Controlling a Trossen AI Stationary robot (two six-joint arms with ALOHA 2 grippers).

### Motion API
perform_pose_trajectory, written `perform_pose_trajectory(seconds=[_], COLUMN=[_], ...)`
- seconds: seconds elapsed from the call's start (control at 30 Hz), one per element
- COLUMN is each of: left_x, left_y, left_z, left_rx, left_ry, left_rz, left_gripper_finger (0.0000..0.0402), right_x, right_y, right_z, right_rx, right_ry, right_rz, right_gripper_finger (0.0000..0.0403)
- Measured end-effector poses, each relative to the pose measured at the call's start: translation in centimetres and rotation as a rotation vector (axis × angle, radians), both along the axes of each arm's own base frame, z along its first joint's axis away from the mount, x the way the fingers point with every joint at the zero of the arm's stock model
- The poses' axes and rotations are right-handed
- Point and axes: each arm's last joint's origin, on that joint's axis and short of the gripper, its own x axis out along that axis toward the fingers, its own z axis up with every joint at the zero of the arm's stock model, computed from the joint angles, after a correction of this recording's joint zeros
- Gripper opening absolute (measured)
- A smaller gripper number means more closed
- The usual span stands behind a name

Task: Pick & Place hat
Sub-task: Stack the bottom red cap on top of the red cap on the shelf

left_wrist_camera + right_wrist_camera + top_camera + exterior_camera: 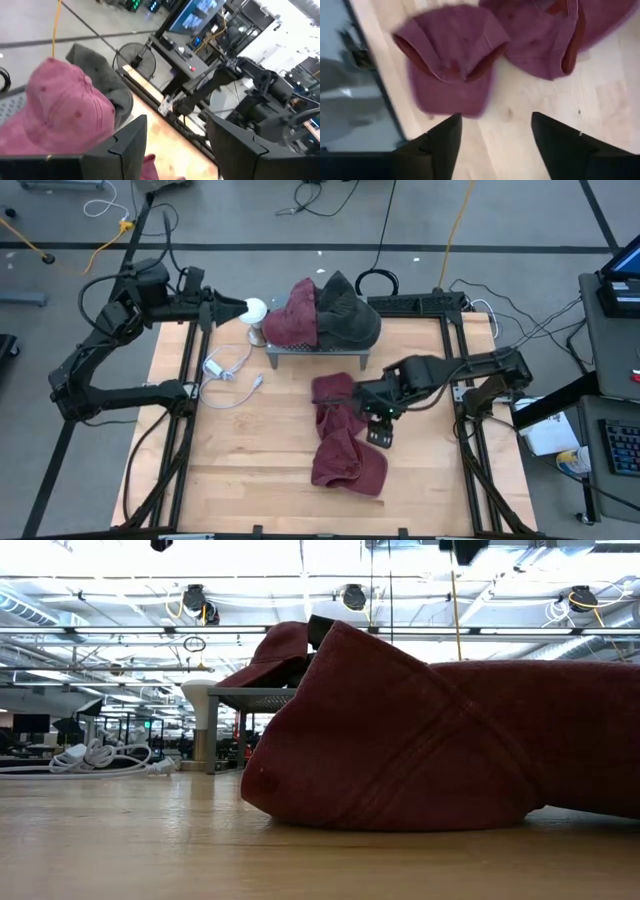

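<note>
Low view gives you almost nothing but the nearest maroon cap, which fills the frame and hides most of the table behind it; a corner of the grey rack with a maroon cap on it, a white-topped object and a white cable coil show to its left. From the high view, that near cap lies toward the table's front, touching one more maroon cap bunched just beyond it; where one cap ends and the next begins is hard to make out. Your right gripper hangs over the right edge of that bunch, and the right wrist view shows its fingers spread wide with bare wood between them, holding nothing, one cap lying open side up ahead of them. Farther back, the rack carries a maroon cap and a dark grey cap side by side, covering most of its top. Your left gripper waits at the far left beside the rack, its fingers parted and empty in the left wrist view, next to a white round object that you cannot identify.
</note>
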Motion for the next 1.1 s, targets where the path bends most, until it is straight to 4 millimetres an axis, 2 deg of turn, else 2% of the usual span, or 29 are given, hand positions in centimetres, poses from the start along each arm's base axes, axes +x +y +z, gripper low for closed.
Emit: perform_pose_trajectory(seconds=[0.17,0.33,0.53,0.9,1.1], left_x=[0.6,1.4,2.4,4.2,4.6], left_y=[-0.2,-0.5,-1.0,-1.5,-1.7], left_z=[-0.6,-0.9,-1.2,-1.8,-2.0], left_rx=[-0.042,-0.073,-0.075,-0.078,-0.077], left_ry=[0.043,0.063,0.087,0.132,0.142], left_rz=[-0.029,-0.066,-0.078,-0.104,-0.118], left_gripper_finger=[0.0212,0.0212,0.0212,0.0212,0.0212], right_x=[-0.6,-1.4,-1.9,-2.8,-3.0], right_y=[1.0,1.6,1.6,1.2,1.5], right_z=[-4.2,-8.3,-12.6,-18.6,-20.1], right_rx=[0.014,0.058,0.157,0.243,0.366], right_ry=[0.050,0.003,-0.044,-0.112,-0.170], right_rz=[0.059,0.057,-0.027,-0.145,-0.138], right_gripper_finger=[0.0259,0.0255,0.0252,0.0252,0.0251])
